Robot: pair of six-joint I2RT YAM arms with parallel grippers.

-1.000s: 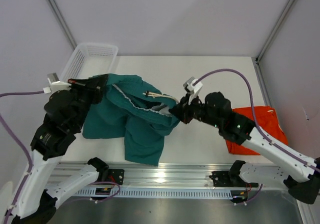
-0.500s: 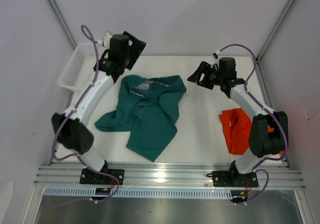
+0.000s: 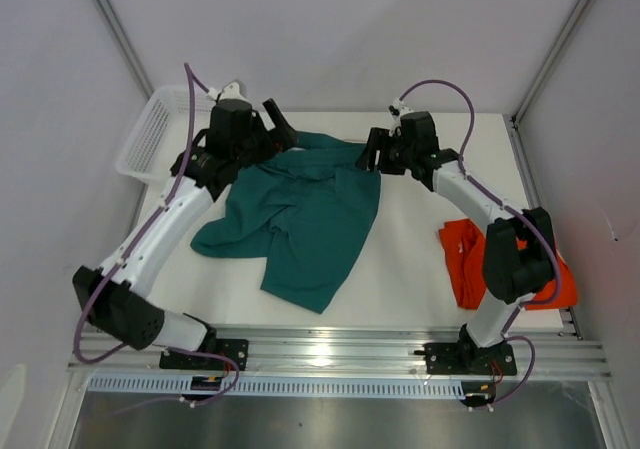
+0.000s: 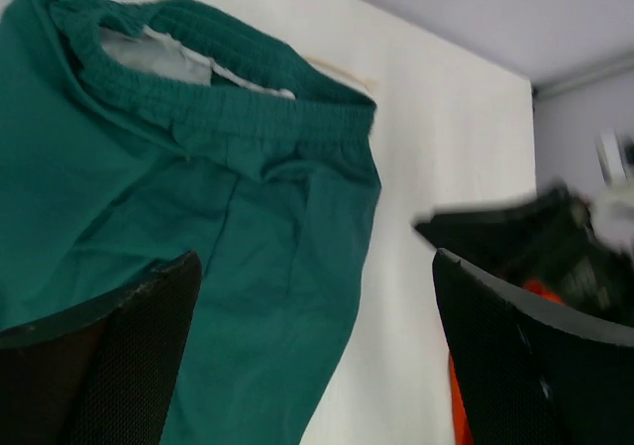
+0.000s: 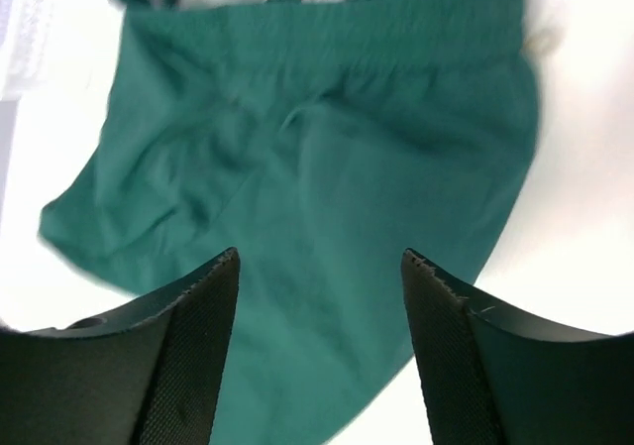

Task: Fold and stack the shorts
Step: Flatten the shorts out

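Observation:
The dark teal shorts (image 3: 305, 209) lie spread on the white table, waistband (image 3: 325, 151) at the far side and legs toward the near edge. My left gripper (image 3: 283, 134) hovers over the waistband's left end, open, with only cloth and table showing between its fingers (image 4: 317, 257). At the waistband's right end my right gripper (image 3: 372, 152) is open above the teal fabric (image 5: 319, 254) and holds nothing. The orange shorts (image 3: 468, 259) lie bunched at the right, partly hidden behind the right arm; a sliver (image 4: 456, 405) shows in the left wrist view.
A white mesh basket (image 3: 165, 124) stands at the far left corner, its edge (image 5: 25, 19) showing in the right wrist view. The metal rail (image 3: 330, 349) with both arm bases runs along the near edge. Grey walls close off the back and sides.
Both grippers have let go of the teal shorts and opened. The arms swung from the near middle to the far side, and the shorts now lie flatter with the waistband at the far side.

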